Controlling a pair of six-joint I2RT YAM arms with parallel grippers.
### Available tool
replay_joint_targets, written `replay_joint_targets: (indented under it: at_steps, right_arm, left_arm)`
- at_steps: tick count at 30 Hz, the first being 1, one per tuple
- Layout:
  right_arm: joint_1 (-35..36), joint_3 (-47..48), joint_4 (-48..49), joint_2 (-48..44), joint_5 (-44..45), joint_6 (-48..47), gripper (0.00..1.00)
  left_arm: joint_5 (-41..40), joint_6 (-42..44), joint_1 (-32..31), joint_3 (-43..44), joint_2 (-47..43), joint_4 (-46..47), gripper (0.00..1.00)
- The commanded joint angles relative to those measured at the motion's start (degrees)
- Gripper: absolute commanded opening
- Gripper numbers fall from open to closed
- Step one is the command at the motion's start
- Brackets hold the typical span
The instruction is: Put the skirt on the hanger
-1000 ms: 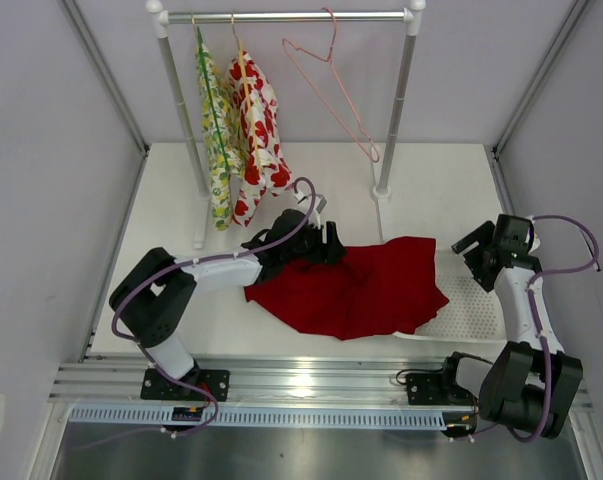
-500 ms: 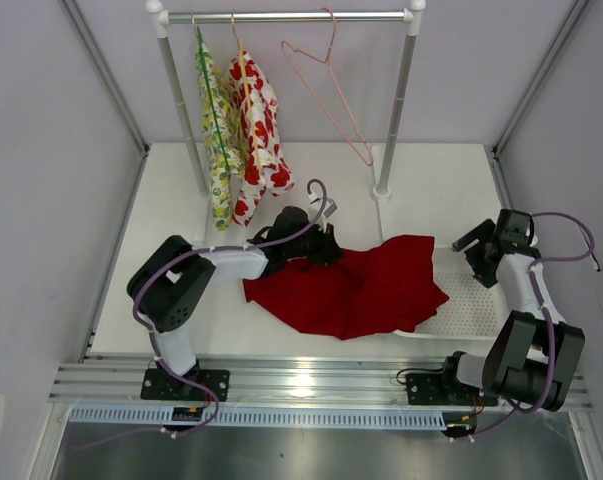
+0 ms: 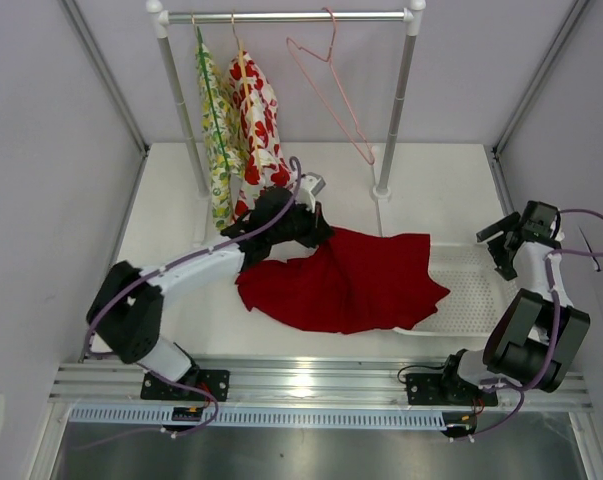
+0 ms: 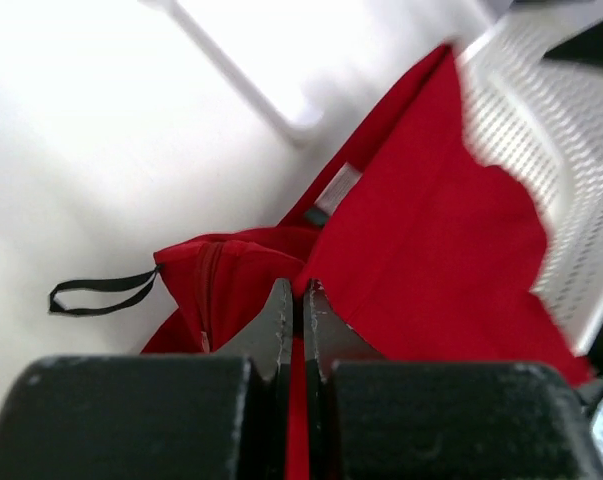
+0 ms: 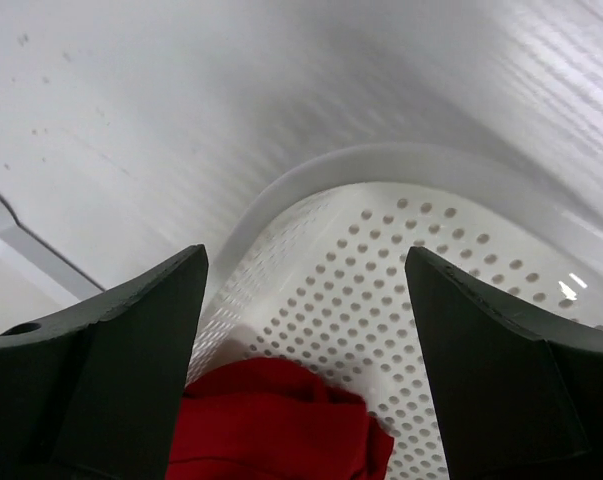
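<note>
Pinching skirt edge, left gripper pressed together on cloth, seemingly lifted off worktop; hanger at 1 o'clock, nearer it; right gripper spread, empty.

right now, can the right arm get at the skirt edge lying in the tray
Probably yes. The right claw hangs open over the perforated tray, and an edge of the red skirt lies bare there just past its fingertips, nothing between them. The left claw pinches the middle of its back edge.
</note>
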Motion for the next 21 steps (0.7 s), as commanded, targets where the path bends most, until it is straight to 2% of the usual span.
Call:
replay_joint_targets:
  at_steps: [1, 8, 12, 17, 21]
  right_arm:
    - [-2.0, 2.3, 1.1, 0.8, 0.6, -0.1, 0.86]
    - [-2.1, 5.3, -0.3, 1.9, 4.9, -0.2, 0.85]
    - [-2.8, 6.1, -0.2, 2.6, 6.1, 0.1, 0.85]
    - [-3.0, 7.4, -0.2, 4.4, 7.1, 0.0, 0.85]
    - [-3.5, 8.5, -0.7, 5.2, 8.2, -0.1, 0.84]
  left_arm:
    - [-2.8, 2.5, 1.7, 5.1, -9.8, -5.0, 0.0]
    - [-3.6, 4.7, 3.5, 13.8, -16.2, -18.9, 0.0]
    - [-0.6, 4.7, 5.4, 15.7, -20.4, -21.0, 0.0]
    - [1.1, 7.4, 6.2, 23.2, -22.6, -29.0, 0.0]
    - [1.3, 8.1, 8.0, 25.1, -26.5, -33.0, 0.0]
